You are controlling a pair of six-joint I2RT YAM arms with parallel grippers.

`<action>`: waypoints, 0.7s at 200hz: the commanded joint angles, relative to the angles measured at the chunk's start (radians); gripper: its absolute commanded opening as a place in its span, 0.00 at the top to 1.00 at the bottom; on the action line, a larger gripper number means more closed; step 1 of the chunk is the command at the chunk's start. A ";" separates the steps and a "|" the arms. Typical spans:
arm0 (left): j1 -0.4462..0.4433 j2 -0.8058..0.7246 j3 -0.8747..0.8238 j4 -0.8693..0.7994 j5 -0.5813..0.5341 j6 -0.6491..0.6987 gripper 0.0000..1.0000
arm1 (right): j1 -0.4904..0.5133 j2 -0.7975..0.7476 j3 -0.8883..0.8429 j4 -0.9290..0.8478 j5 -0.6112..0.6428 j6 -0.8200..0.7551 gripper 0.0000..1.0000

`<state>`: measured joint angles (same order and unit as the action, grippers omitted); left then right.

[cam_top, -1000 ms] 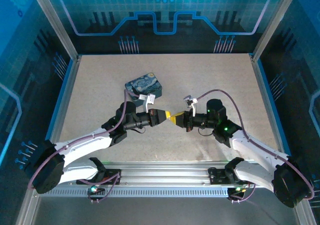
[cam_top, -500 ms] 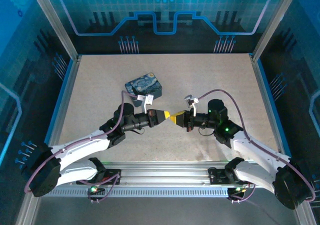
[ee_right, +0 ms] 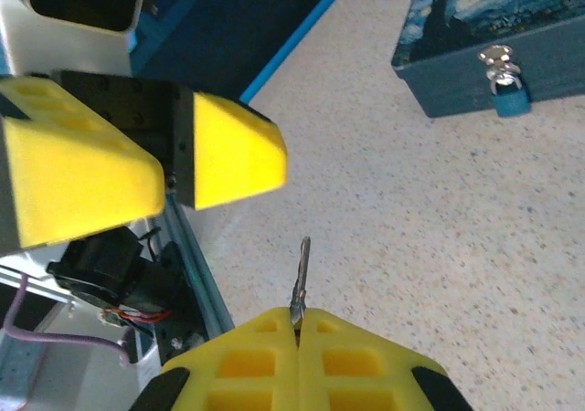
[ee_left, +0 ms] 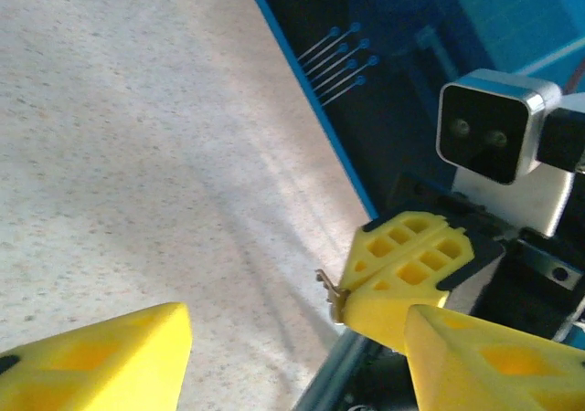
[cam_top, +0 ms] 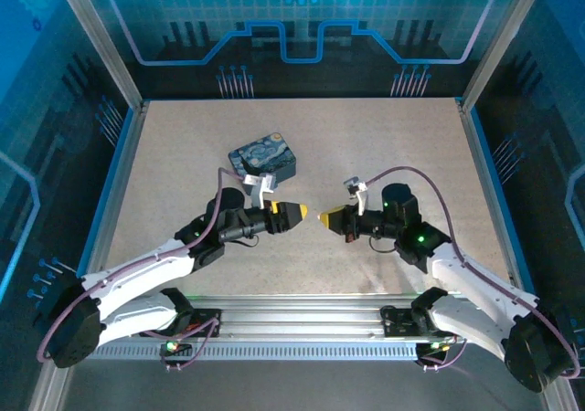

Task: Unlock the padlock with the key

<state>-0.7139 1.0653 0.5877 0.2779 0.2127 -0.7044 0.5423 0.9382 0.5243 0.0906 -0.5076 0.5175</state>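
Thin dark metal key, light, stiff and slippery, sits pinched by its head in the closed right end effector. The left end effector gapes empty. Tiny blue padlock seemingly hangs on the blue painted tin.

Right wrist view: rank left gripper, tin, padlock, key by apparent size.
1. left gripper, though it is nearest the camera.
2. tin, cropped by the frame edge.
3. padlock and key: both tiny, too alike to rank.
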 commanded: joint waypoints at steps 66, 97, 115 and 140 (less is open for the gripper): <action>0.185 0.159 0.333 -0.405 -0.098 0.253 0.04 | 0.003 -0.043 0.011 -0.242 0.189 -0.073 1.00; 0.236 0.299 0.440 -0.421 -0.055 0.316 0.02 | 0.007 -0.066 0.005 -0.286 0.237 -0.066 1.00; 0.256 0.392 0.519 -0.445 -0.038 0.364 0.01 | 0.008 -0.084 -0.005 -0.312 0.269 -0.058 1.00; 0.272 0.519 0.629 -0.473 -0.038 0.406 0.01 | 0.010 -0.108 -0.022 -0.340 0.281 -0.044 1.00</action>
<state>-0.4591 1.4990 1.1145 -0.1398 0.1429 -0.3847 0.5434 0.8604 0.5224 -0.1883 -0.2646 0.4641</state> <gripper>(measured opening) 0.987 0.062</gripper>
